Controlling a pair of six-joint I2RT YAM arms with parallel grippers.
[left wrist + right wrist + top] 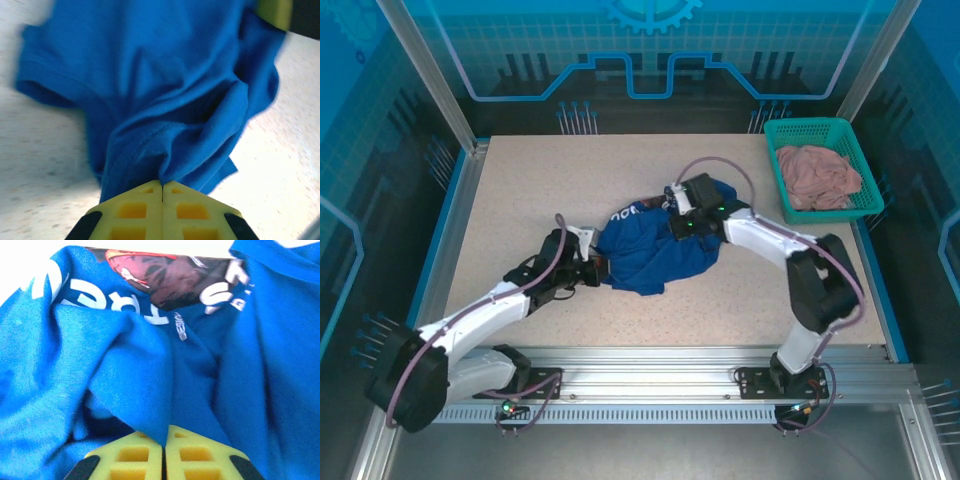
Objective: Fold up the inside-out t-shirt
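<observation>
top view: the blue t-shirt [655, 255] lies crumpled in the middle of the table [530, 190]. the left gripper [598, 268] is at its left edge, the right gripper [672, 210] at its far side. a teal basket [772, 150] with a pink cloth [817, 175] sits at the far right corner.

left wrist view: the yellow fingers [132, 210] are pressed together, pinching a bunched fold of the t-shirt [160, 90].

right wrist view: the fingers [192, 455] are closed together on a ridge of blue cloth, with white lettering [90, 292] and a dark print [160, 275] beyond.
</observation>
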